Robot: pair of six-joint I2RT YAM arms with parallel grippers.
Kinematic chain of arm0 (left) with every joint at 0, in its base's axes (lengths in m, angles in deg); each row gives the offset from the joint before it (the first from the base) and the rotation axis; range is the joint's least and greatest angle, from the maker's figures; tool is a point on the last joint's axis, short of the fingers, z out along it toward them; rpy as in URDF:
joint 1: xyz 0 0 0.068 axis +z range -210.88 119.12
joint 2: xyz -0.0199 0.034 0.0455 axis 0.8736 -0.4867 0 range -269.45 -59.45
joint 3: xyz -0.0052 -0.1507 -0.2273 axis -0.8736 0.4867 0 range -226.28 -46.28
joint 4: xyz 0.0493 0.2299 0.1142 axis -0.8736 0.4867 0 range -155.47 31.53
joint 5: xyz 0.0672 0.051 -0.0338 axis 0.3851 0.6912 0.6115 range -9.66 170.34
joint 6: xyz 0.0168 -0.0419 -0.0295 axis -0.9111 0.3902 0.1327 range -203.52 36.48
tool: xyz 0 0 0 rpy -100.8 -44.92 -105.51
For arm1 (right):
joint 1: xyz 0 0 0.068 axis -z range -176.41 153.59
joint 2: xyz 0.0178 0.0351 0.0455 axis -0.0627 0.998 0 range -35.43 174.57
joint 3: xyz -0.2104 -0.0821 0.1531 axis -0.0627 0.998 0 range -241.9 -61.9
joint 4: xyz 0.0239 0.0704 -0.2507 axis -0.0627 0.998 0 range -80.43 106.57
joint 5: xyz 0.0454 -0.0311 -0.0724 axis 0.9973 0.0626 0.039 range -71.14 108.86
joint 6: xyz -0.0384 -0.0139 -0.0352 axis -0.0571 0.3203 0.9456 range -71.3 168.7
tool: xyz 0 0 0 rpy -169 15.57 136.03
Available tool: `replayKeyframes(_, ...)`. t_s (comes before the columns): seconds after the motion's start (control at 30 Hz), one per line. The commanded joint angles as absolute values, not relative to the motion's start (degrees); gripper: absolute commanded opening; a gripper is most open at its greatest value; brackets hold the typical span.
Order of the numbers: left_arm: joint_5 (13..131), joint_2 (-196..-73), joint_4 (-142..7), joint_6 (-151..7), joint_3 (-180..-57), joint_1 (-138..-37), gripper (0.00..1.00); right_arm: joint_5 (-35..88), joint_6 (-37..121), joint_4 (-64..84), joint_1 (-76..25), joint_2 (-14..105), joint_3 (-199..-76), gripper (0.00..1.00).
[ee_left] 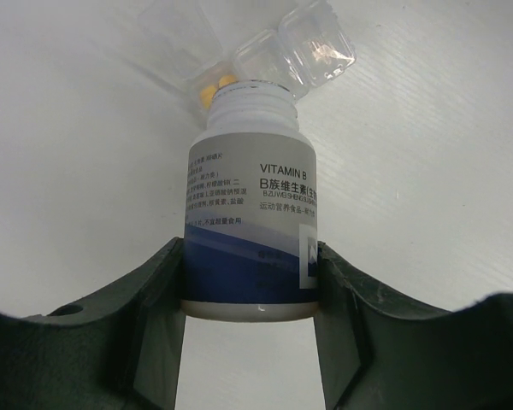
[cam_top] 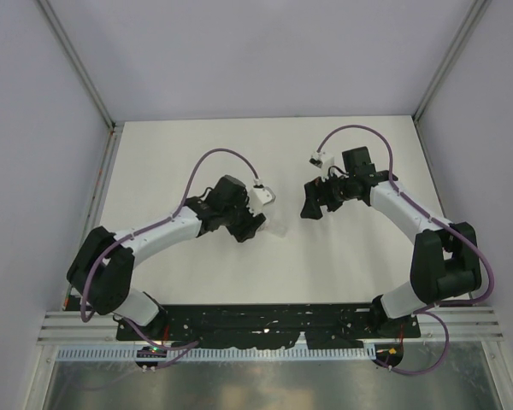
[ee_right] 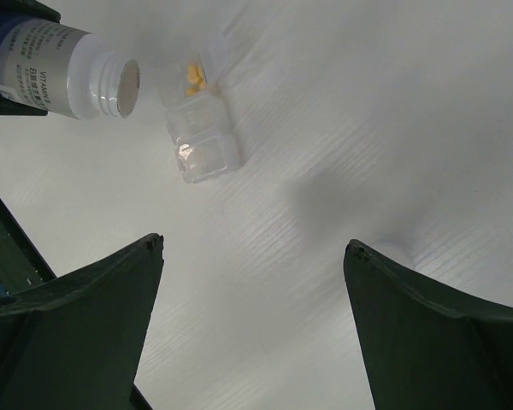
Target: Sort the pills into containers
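Held in the left jaws: bottle (ee_left: pixel 250 222), clamped across its lower body, closed snug on both sides of the blue-and-white label. Uncapped, threaded white neck bare, mouth open. Long axis running straight out from the left jaws toward the packet (ee_right: pixel 201 128), mouth just short of the packet's nearest cell; whether above its rim or level with it, cannot tell.

Inside that cell, pills (ee_right: pixel 194 81): a few small yellow-orange rounds, bunched together. Contents of the packet's other cells hard to make out.

Packet flat on the table (ee_right: pixel 410 128): clear thin plastic, glossy, moulded into squarish cells with rounded corners. Likely light and quick to skid if nudged. Bottle smooth, rigid, cylindrical, paper-labelled; a firm hold plausible. Table matte white, finely ribbed.

Right jaws spread wide, gripping nothing, hovering on the side of the packet away from the bottle, apart from it.

Nearer to the packet: left arm, with the bottle mouth almost at it. Probably a transfer between bottle and packet; direction not certain. Next move hinging on lining the mouth up with one cell of the packet.
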State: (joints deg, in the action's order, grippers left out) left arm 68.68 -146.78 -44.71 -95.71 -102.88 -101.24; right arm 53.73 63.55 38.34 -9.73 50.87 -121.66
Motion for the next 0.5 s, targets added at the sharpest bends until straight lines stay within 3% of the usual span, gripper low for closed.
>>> replayKeyframes(0.0,65.94,-141.98,-54.91,-94.78,-100.08,-100.43,0.00,55.86,63.46,37.69,-9.50,50.70,-122.80,0.90)
replayKeyframes(0.47,56.01,-132.14,-72.93,-90.03,-89.09,-94.19,0.00,61.66,61.97,36.55,-9.94,50.61,-124.03,0.90)
